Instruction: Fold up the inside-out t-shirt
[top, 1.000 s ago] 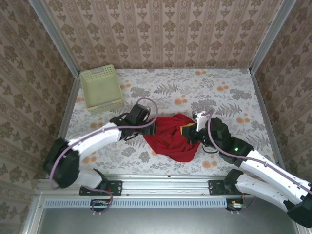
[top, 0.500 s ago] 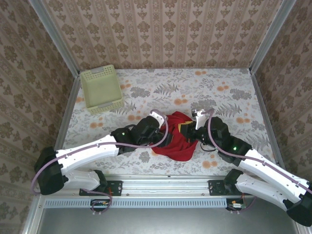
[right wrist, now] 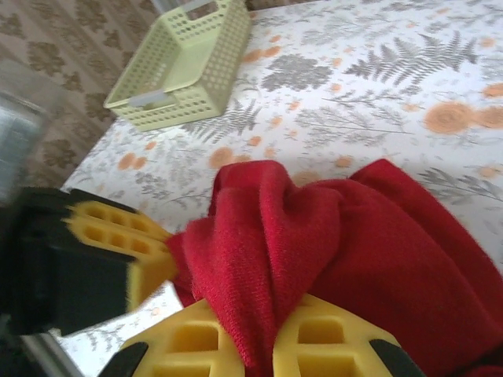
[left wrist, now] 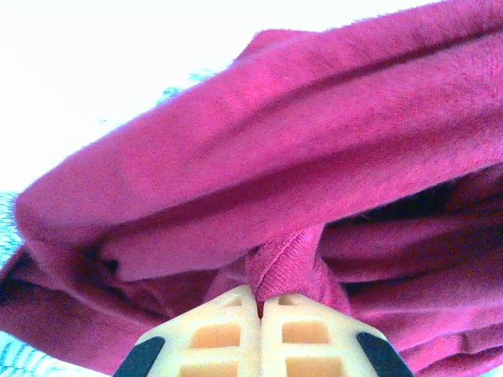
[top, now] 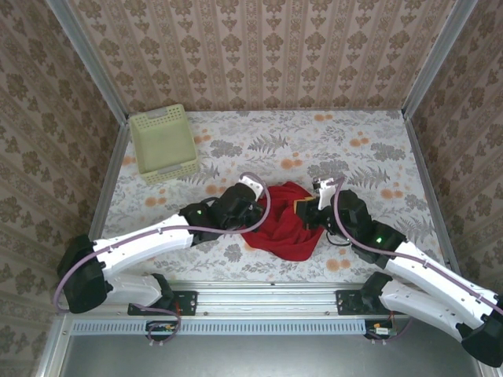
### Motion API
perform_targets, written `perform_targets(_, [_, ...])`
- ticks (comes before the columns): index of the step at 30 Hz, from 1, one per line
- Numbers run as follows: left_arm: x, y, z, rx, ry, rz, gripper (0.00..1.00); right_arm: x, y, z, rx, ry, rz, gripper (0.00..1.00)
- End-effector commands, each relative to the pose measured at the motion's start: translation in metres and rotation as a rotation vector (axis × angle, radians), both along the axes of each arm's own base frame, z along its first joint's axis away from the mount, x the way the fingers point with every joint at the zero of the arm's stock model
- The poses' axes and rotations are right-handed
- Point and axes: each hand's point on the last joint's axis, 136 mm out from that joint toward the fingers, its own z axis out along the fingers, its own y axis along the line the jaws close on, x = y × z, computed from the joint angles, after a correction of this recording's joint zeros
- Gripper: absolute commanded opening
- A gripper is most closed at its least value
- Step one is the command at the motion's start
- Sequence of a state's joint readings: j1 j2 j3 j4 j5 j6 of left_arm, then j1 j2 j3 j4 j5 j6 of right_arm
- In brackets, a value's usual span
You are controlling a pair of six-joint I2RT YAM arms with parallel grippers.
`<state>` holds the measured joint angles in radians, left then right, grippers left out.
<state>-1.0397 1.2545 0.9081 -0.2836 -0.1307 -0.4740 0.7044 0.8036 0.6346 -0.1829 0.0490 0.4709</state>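
**Both claws pinched on the bunched shirt, ready to open it out**

The soft red cloth t-shirt is held up as a crumpled bunch over the floral-patterned desk, close to the middle of its near edge, between the two arms. No sleeve, collar or hem can be told apart in the bunch, so the folding proper is not yet begun. By my judgement, the step in hand is getting hold of the cloth so it can be spread flat.

The left claw is pressed together on a narrow ridge of red fabric that stands up between its pale fingers. It bites at the left side of the bunch. The right claw is likewise pinching the shirt: a thick fold of cloth rises out from between its yellow fingers, at the bunch's right side. The two grips sit near each other with most of the cloth sagging between and below them.

The next move likely calls for drawing the two claws apart and somewhat upward, so the bundle opens and its outline shows. Both pinches are small and could slip if the pull is sharp. Whether each claw holds one layer or several cannot be told, and a multi-layer grip would keep the cloth bunched.

The pale yellow-green perforated plastic basket stands at the far left corner of the desk, well apart from the shirt. Its open inside shows nothing in it.
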Motion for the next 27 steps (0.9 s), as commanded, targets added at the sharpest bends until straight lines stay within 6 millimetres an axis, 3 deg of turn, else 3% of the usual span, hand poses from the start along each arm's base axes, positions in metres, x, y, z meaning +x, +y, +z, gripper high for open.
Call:
perform_targets(1, [0.008, 0.012, 0.051, -0.087, -0.071, 0.016, 0.0, 0.016, -0.024, -0.007, -0.054, 0.038, -0.104, 0.0])
perform_targets(6, [0.001, 0.031, 0.11, -0.239, -0.173, 0.0, 0.0, 0.034, -0.053, -0.039, -0.061, 0.18, -0.207, 0.0])
perform_targets(8, [0.002, 0.038, 0.117, -0.296, -0.179, 0.012, 0.0, 0.036, -0.058, -0.049, -0.099, 0.201, -0.222, 0.05])
perform_targets(12, [0.014, 0.045, 0.092, -0.274, -0.109, 0.052, 0.0, 0.032, -0.064, -0.05, -0.152, 0.213, -0.223, 0.33])
perform_targets(15, [0.014, 0.035, 0.073, -0.247, -0.057, 0.024, 0.0, 0.023, -0.066, -0.03, -0.181, 0.17, -0.209, 0.57])
perform_targets(17, [0.014, 0.032, 0.063, -0.24, -0.036, 0.023, 0.0, 0.015, -0.062, -0.015, -0.228, 0.131, -0.177, 0.65])
perform_targets(22, [0.015, 0.032, 0.06, -0.246, -0.04, 0.025, 0.0, -0.001, -0.027, -0.007, -0.333, 0.108, -0.038, 0.67])
perform_targets(27, [0.013, 0.037, 0.06, -0.257, -0.047, 0.033, 0.0, 0.014, 0.009, -0.031, -0.336, 0.151, 0.025, 0.6])
